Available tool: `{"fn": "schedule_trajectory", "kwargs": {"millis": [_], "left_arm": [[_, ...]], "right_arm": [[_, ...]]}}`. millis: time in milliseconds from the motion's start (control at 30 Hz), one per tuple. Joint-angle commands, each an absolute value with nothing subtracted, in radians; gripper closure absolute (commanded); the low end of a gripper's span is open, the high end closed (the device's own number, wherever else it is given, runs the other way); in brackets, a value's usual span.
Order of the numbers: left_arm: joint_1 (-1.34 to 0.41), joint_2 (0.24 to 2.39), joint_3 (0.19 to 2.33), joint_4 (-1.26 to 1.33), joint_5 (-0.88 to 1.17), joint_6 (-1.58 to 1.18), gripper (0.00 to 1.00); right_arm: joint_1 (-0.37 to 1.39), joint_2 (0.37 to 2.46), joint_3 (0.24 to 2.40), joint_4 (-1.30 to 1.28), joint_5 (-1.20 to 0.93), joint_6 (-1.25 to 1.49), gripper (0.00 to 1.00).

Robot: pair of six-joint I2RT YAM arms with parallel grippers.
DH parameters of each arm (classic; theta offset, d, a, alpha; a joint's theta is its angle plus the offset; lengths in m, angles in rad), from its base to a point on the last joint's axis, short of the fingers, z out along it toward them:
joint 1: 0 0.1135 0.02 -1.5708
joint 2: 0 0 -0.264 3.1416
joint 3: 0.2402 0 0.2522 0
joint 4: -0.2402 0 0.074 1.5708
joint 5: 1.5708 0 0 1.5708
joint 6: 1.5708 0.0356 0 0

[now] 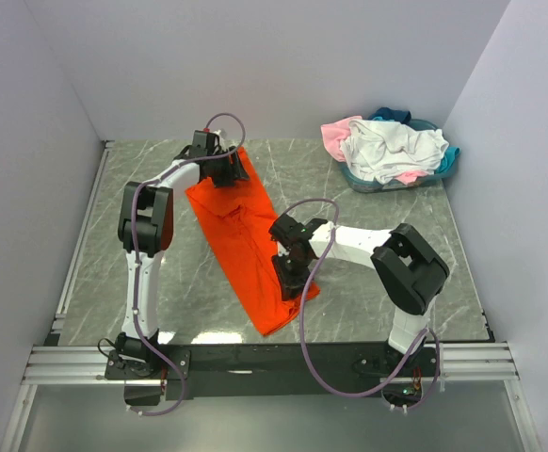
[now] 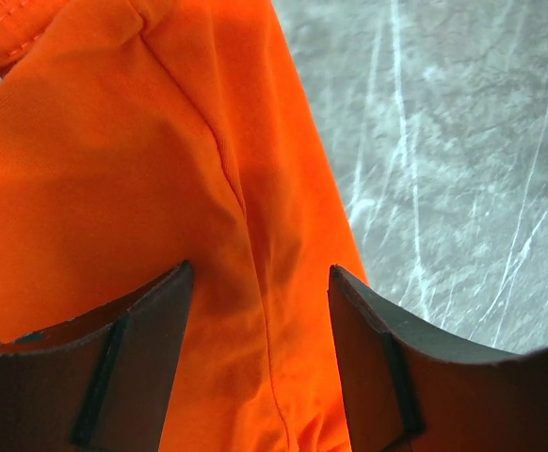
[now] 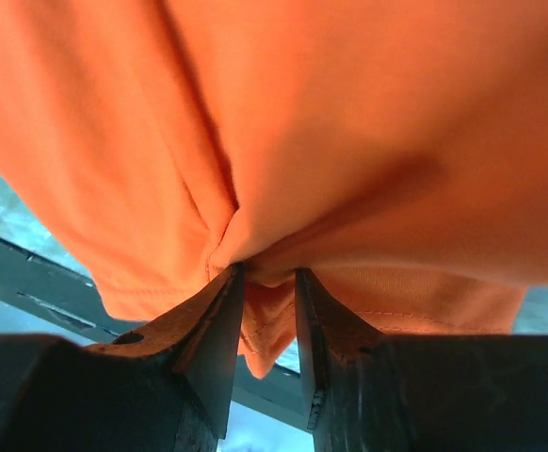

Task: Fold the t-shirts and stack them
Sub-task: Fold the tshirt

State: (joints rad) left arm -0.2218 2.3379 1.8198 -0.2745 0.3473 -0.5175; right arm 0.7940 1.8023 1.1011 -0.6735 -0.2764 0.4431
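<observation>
**Orange shirt in a long strip, pinched near one end**

The orange shirt (image 1: 246, 240) lies on the grey marbled table (image 1: 375, 307), left of its middle. It is folded into a long narrow strip that runs on a slant from the far left toward the near edge. The cloth is bright, plain and soft. Shallow creases run along its length, and the left wrist view shows a stitched seam. The far end is a little wider than the near end, which stops just short of the dark rail (image 1: 283, 350) at the table's front.

The right gripper (image 3: 269, 273) is down on the near right part of the strip. Its fingers are drawn narrow and pinch a bunched fold of orange cloth, with a hemmed edge showing just beyond them. The left gripper (image 2: 260, 273) is at the far end with its fingers well apart. The orange cloth lies smooth between and below them, with nothing clamped.

The other shirts (image 1: 392, 151), white, pink and teal, are heaped in a teal basket (image 1: 359, 181) at the far right corner, well apart from the strip.

From above, the right wrist hides the strip's near right edge and the left wrist covers its far tip. A purple cable (image 1: 304, 339) hangs past the near corner.
</observation>
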Motion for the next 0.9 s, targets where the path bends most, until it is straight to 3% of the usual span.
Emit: {"fn": "schedule_trajectory", "kwargs": {"millis": [0,600,867], "left_arm": [[-0.253,2.413,1.87,-0.345,0.347,-0.483,0.33],[-0.294,2.526,2.017,-0.245,0.466,-0.453,0.33],[-0.31,2.433,2.057,-0.204,0.48,-0.501,0.31]], "right_arm": [[0.844,1.845,1.115,-0.687,-0.282,0.471,0.64],[0.968,1.919,1.262,-0.721,-0.299,0.512,0.6],[0.976,1.783,1.299,-0.772,-0.233,0.522,0.55]]}}
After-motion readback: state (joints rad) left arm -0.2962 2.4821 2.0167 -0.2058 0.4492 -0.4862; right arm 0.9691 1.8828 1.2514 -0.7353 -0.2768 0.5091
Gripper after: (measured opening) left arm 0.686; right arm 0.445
